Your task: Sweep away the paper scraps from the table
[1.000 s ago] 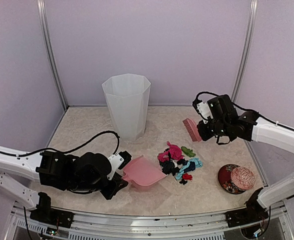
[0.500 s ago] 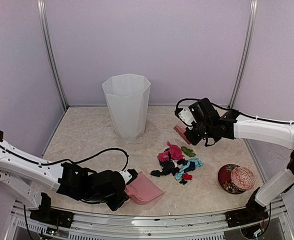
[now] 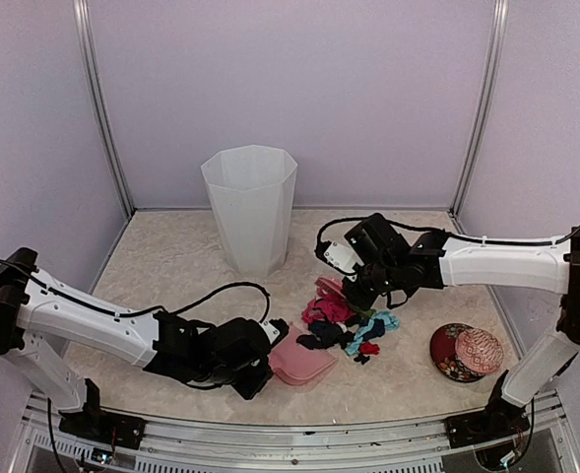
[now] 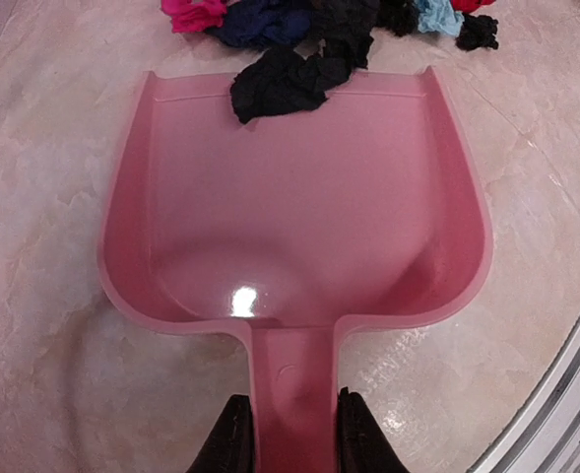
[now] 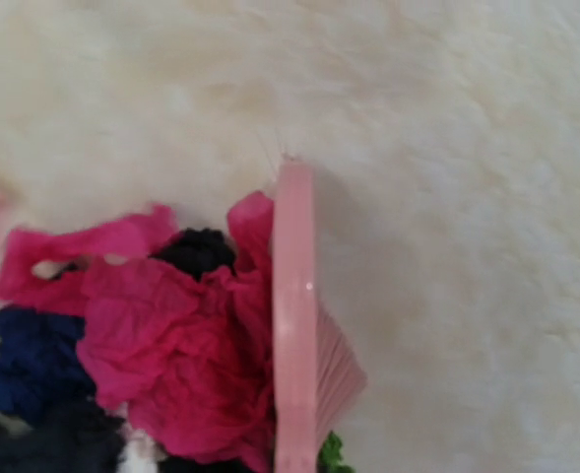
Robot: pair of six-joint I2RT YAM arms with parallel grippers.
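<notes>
Top external view shows the scraps (image 3: 347, 320) heaped on the table (image 3: 171, 266) right of centre, between a pink dustpan (image 3: 304, 363) on the near side and a pink brush (image 3: 327, 288) on the far side. The left gripper (image 3: 262, 363) lies low over the table, clamped on the dustpan handle, with the pan's open mouth facing the heap. In the left wrist view the two dark fingers (image 4: 232, 436) press on either side of the handle, the pan (image 4: 299, 217) sits flat on the speckled top, and one black scrap (image 4: 285, 84) lies across its front lip, partly inside; magenta, navy, black and teal bits lie just beyond the lip. The right gripper (image 3: 356, 281) reaches in from the right and grips the brush at the far edge of the heap. Its wrist view shows the brush back (image 5: 294, 335) edge-on, with a crumpled magenta scrap (image 5: 171, 335) touching its left side, a navy bit (image 5: 29, 360) further left and a green bit (image 5: 329, 455) at the bottom; its own fingers are out of frame there. A white faceted bin (image 3: 249, 207) stands upright behind the heap, well apart from it. A round red patterned dish (image 3: 465, 352) sits near the right front corner.
</notes>
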